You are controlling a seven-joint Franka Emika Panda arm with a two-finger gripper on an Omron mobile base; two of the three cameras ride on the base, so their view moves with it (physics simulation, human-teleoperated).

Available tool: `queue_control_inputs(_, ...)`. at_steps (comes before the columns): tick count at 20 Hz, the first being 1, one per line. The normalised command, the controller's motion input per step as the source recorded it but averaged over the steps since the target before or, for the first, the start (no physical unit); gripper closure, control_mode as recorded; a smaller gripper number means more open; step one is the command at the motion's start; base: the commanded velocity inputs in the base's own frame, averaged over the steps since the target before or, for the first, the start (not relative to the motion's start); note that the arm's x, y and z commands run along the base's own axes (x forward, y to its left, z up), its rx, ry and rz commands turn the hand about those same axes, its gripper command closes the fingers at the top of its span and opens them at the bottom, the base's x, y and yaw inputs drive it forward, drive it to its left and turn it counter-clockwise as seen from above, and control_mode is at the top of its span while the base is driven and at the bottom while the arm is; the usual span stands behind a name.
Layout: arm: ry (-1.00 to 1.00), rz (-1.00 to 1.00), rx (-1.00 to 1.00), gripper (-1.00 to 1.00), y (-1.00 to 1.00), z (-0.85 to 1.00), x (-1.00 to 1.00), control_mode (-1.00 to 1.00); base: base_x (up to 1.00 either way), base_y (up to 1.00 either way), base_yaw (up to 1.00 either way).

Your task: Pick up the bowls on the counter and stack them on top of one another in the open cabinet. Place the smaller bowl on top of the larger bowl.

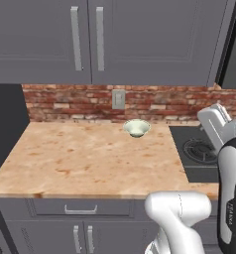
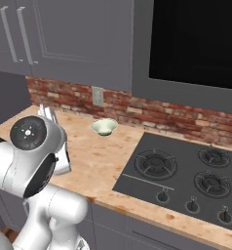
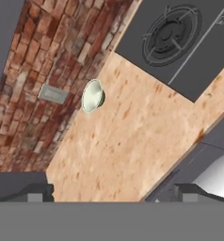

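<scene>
Pale smaller bowl rests on the counter; gripper tips barely visible.

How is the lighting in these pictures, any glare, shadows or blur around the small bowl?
Left base view: flat, even light, no glare; the small pale bowl looks soft-edged on the counter. Right base view: a faint shadow under the bowl, and the dark panel above the stovetop is featureless black. Hand view: the scene is rolled, and coarse.
</scene>
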Motion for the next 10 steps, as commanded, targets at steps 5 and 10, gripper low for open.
queue_control_inputs(5, -0.13, 0.03, 0.00, -1.00, 0.04, -0.32, 0.20, -1.00, 0.00, 0.00, 0.00)
queue_control_inputs(10, -0.16, 0.03, -0.06, -1.00, 0.08, -0.32, 0.15, -1.00, 0.00, 0.00, 0.00)
